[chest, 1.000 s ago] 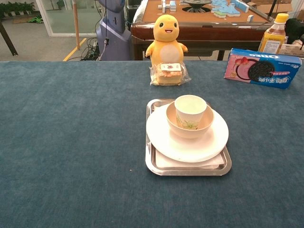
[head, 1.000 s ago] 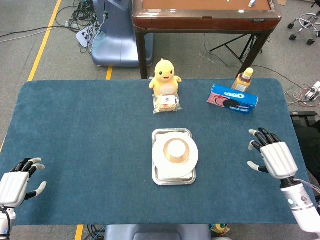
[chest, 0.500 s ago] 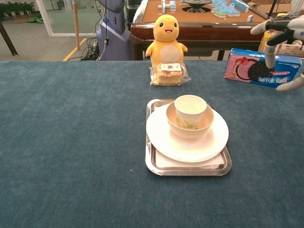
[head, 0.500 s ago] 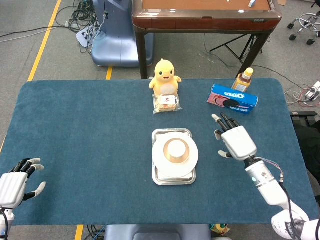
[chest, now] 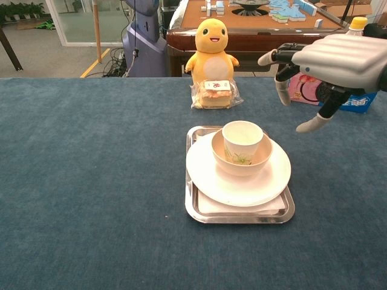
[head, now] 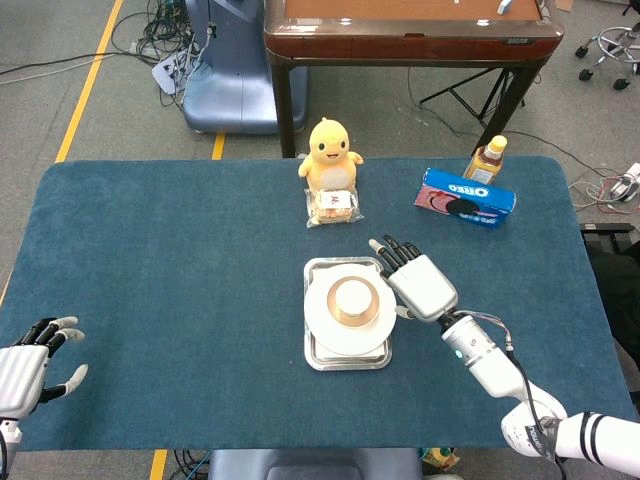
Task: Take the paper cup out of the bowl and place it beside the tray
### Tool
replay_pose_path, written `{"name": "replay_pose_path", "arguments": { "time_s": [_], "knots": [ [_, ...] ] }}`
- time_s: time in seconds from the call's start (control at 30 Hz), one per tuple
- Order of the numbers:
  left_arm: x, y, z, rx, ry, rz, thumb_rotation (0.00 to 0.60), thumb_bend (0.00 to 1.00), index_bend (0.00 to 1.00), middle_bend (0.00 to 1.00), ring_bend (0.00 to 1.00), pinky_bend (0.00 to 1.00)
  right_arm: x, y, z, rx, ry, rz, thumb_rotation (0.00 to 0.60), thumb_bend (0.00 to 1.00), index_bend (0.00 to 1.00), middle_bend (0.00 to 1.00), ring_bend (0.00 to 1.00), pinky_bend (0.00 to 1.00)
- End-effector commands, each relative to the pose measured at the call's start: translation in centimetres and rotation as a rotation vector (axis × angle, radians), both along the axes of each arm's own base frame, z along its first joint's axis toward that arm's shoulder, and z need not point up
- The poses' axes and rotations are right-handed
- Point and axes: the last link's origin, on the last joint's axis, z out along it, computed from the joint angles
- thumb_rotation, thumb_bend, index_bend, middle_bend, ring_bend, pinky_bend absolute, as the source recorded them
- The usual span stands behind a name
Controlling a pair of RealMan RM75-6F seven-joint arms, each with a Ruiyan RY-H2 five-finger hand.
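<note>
While the cup (chest: 242, 138) sits in the bowl (chest: 242, 162), the right hand (head: 417, 284) hovers beside it, fingers spread, holding nothing. Far off, the left hand (head: 25, 370) rests open.

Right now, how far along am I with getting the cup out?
Nothing is done yet: the paper cup sits in the bowl on the plate over the tray. In hand is the approach only: the right hand, fingers spread and empty, hovers beside the cup. The left hand is idle. Left: grasp, lift, and set the cup beside the tray.
</note>
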Motion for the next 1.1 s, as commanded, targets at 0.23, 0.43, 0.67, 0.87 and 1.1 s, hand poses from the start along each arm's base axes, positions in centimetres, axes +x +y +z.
{"name": "replay_pose_path", "arguments": {
  "time_s": [0.23, 0.43, 0.67, 0.87, 1.1],
  "knots": [
    [0.0, 0.0, 0.2, -0.003, -0.009, 0.002, 0.6, 0.27, 0.38, 0.25, 0.17, 0.37, 0.5, -0.2, -2.5, 0.037, 0.009, 0.025, 0.6, 0.24, 0.54, 0.09, 0.0, 0.18],
    [-0.1, 0.0, 0.3, -0.004, -0.016, 0.008, 0.6, 0.27, 0.38, 0.25, 0.17, 0.37, 0.9, -0.4, -3.8, 0.052, 0.017, 0.028, 0.6, 0.3, 0.54, 0.08, 0.0, 0.18],
    [-0.1, 0.0, 0.6, 0.002, -0.023, 0.01, 0.6, 0.27, 0.38, 0.25, 0.17, 0.37, 1.3, -0.5, -5.0, 0.071, 0.034, 0.032, 0.6, 0.35, 0.54, 0.07, 0.0, 0.17],
    [-0.1, 0.0, 0.8, 0.006, -0.028, 0.011, 0.6, 0.27, 0.38, 0.25, 0.17, 0.37, 1.4, -0.3, -5.2, 0.092, 0.036, 0.027, 0.6, 0.35, 0.54, 0.07, 0.0, 0.16],
    [-0.1, 0.0, 0.8, 0.003, -0.027, 0.011, 0.6, 0.27, 0.38, 0.25, 0.17, 0.37, 1.6, -0.4, -5.7, 0.095, 0.045, 0.022, 0.6, 0.36, 0.54, 0.07, 0.0, 0.16]
  ]
}}
